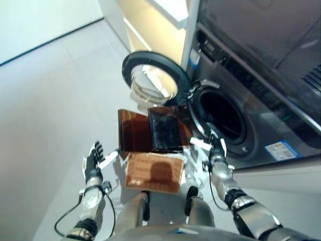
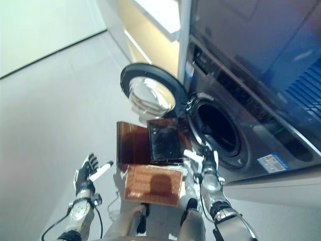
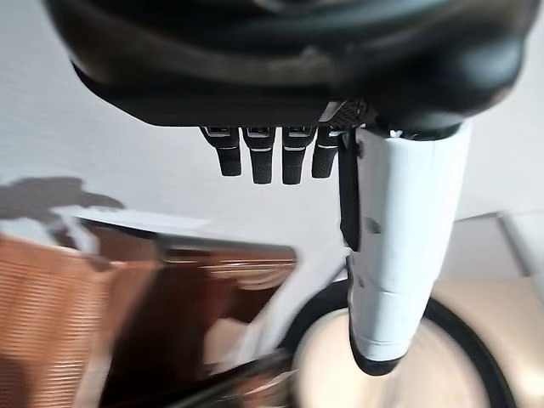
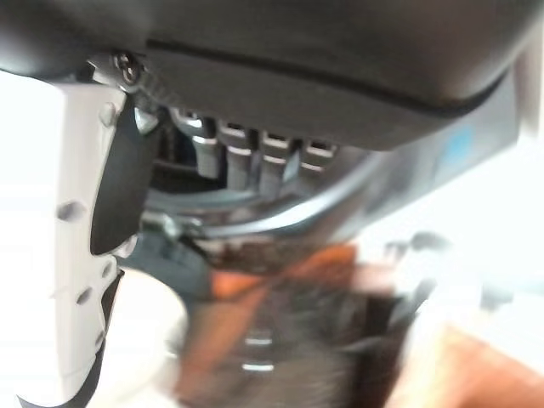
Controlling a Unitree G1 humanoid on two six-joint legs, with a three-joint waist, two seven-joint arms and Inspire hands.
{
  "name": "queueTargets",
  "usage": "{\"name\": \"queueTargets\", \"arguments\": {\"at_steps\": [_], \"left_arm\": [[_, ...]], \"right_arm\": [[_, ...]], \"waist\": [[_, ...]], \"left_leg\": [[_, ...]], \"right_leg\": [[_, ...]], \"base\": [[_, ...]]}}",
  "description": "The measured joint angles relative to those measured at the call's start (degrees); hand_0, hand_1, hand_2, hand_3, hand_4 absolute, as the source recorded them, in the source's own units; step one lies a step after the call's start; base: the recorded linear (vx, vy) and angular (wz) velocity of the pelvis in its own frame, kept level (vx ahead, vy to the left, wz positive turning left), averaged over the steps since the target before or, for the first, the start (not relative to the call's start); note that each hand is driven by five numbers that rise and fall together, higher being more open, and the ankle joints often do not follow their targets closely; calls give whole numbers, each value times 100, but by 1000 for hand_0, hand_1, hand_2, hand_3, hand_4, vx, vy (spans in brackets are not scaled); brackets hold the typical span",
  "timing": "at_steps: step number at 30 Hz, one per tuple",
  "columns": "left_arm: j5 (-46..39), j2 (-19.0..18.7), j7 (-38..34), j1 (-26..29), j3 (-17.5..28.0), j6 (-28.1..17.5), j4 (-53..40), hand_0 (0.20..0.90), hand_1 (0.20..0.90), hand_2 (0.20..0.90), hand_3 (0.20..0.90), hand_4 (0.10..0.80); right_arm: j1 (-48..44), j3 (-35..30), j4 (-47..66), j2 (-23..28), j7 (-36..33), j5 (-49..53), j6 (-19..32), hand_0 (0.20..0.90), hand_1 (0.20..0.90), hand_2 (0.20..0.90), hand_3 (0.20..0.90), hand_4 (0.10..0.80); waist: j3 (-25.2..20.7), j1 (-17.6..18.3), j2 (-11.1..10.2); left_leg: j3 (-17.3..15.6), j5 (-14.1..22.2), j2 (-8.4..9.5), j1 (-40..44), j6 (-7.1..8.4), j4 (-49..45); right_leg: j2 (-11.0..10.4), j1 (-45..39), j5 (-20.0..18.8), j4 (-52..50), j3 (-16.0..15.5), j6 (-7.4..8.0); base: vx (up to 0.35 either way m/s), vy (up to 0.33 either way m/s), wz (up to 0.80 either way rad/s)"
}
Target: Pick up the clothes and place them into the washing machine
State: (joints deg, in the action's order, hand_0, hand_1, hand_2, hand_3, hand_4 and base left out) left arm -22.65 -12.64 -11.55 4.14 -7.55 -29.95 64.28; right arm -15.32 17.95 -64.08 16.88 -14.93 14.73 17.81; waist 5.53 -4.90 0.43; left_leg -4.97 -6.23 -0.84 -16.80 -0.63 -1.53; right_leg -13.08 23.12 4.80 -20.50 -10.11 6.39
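The washing machine [image 1: 261, 100] stands at the right with its round door [image 1: 150, 80] swung open to the left and its dark drum opening [image 1: 220, 114] showing. A glossy dark panel rests on a low dark brown box [image 1: 131, 131] in front of the opening. I cannot make out any clothes on it. My left hand [image 1: 93, 163] is open and empty, left of the box. My right hand [image 1: 216, 150] is open and empty, just below the drum's rim, right of the panel.
A light brown woven rectangle [image 1: 153, 173] lies close in front of the brown box, between my two arms. A pale cabinet [image 1: 150, 25] stands behind the open door. Pale floor [image 1: 50, 100] stretches to the left.
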Motion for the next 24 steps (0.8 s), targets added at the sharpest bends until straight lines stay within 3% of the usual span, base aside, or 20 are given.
{"name": "queueTargets", "arguments": {"at_steps": [6, 11, 16, 20, 24], "left_arm": [[1046, -19, 259, -374, -58, 554, 1026, 900, 900, 900, 900, 800], [1567, 1, 532, -723, -177, 757, 1325, 900, 900, 900, 900, 800], [1861, 122, 832, -992, -192, 992, 1544, 900, 900, 900, 900, 800], [2084, 190, 997, -1054, -251, 1013, 1544, 900, 900, 900, 900, 800], [2065, 264, 1063, -1056, -269, 1097, 1543, 900, 900, 900, 900, 800]], "right_arm": [[1131, -110, -538, 165, 62, -1762, -412, 900, 900, 900, 900, 800], [1777, -206, -937, 165, 268, -2479, -526, 900, 900, 900, 900, 800], [1955, -734, -1389, 164, 485, -2549, -525, 900, 900, 900, 900, 800], [1876, -798, -1588, 156, 625, -2562, -604, 900, 900, 900, 900, 800], [1845, -790, -1614, 92, 624, -2552, -672, 900, 900, 900, 900, 800]], "waist": [[-531, 168, 168], [-954, 238, 280], [-1177, 253, 455], [-1207, 226, 427], [-1254, 211, 352]], "left_leg": [[1, -24, -94, 911, 28, 422], [-20, 19, -145, 1247, 54, 536], [-106, 90, -156, 1458, 19, 566], [-72, 97, -171, 1543, 20, 566], [-72, 200, -180, 1529, 122, 589]], "right_leg": [[153, -991, -66, 532, -157, 50], [230, -1315, -70, 719, -153, 61], [248, -1491, -80, 782, -89, 50], [255, -1667, -77, 780, -101, 47], [263, -1673, -74, 856, -126, 40]], "base": [[71, -33, -3], [36, -8, -3], [24, -15, -9], [33, -29, 10], [-16, -18, 10]]}}
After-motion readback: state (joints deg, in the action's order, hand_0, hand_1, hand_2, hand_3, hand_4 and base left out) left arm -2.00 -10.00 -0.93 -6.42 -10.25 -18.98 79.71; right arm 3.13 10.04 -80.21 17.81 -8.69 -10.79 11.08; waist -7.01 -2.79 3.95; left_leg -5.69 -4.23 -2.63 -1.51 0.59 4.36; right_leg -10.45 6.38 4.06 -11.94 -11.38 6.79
